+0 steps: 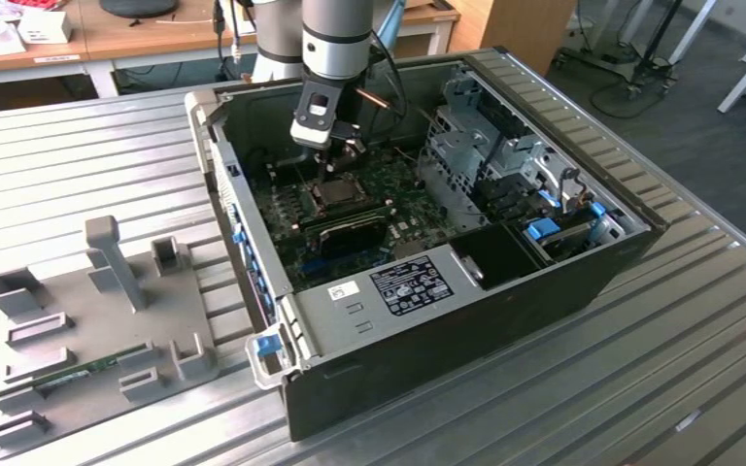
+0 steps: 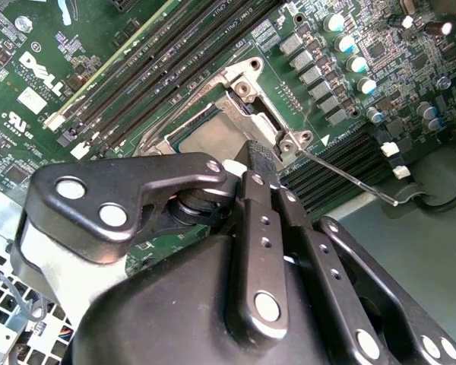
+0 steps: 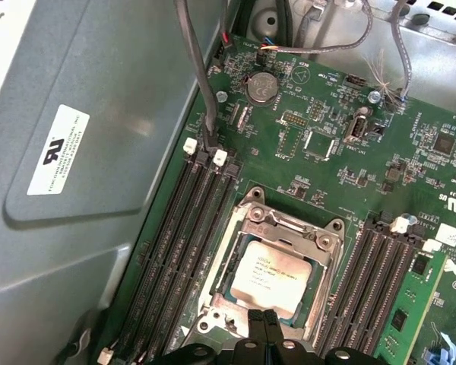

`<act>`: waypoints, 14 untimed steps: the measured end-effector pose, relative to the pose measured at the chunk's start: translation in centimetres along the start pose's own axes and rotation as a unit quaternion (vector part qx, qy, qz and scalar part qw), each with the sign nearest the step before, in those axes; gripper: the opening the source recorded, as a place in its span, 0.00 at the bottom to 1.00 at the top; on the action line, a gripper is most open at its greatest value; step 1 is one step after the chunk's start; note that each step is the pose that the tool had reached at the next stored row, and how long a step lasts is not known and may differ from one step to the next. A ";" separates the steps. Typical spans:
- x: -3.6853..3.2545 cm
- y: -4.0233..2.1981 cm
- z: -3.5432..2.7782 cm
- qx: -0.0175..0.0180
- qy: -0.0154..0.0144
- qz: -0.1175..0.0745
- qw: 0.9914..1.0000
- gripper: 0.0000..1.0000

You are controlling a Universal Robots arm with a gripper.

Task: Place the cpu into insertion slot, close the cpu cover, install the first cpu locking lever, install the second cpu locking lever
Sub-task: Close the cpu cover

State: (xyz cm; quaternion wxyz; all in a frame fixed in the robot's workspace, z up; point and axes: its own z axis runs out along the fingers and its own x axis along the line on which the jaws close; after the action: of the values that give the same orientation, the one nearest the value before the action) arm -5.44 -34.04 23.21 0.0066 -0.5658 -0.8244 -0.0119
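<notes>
Claw: the gripper [image 3: 264, 327] sits low over the socket's edge in the first wrist view. Its two fingers [image 3: 254, 323] are pressed together, with nothing between them that I can make out.
Cpu: the cpu [image 3: 271, 275] lies flat in the insertion slot [image 1: 319, 197], silvery top up, on the green motherboard [image 3: 327, 160].
Cover: the cpu cover [image 3: 292, 226] lies down over the chip and frames it (lowered, as I read it, though I cannot tell from here whether it is latched).
Lever: in the second wrist view a thin wire locking lever [image 2: 348, 179] juts out from the socket's corner. Its hooked end is well clear of the socket and its root is just beside the fingertips.
Memory: long black memory slots [image 3: 178, 243] flank the socket on both sides.
Surroundings: in the exterior view the arm reaches down into an open computer case [image 1: 516, 282] on a ribbed metal table [image 1: 75, 155]. A grey fixture plate [image 1: 101, 330] lies on the table, toward the exterior view's left of the case.
</notes>
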 end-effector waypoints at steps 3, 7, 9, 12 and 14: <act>0.00 0.00 0.00 0.000 0.000 -0.002 1.000 0.11; 0.00 0.00 0.00 0.000 0.000 -0.012 1.000 0.11; 0.00 0.00 0.00 0.000 0.000 -0.012 1.000 0.11; 0.00 0.00 0.00 0.000 0.000 -0.012 1.000 0.11; 0.00 0.00 0.00 0.000 0.000 -0.013 1.000 0.11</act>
State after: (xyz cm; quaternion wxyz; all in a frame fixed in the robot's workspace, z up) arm -5.44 -34.04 23.21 0.0068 -0.5547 -0.8319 -0.0119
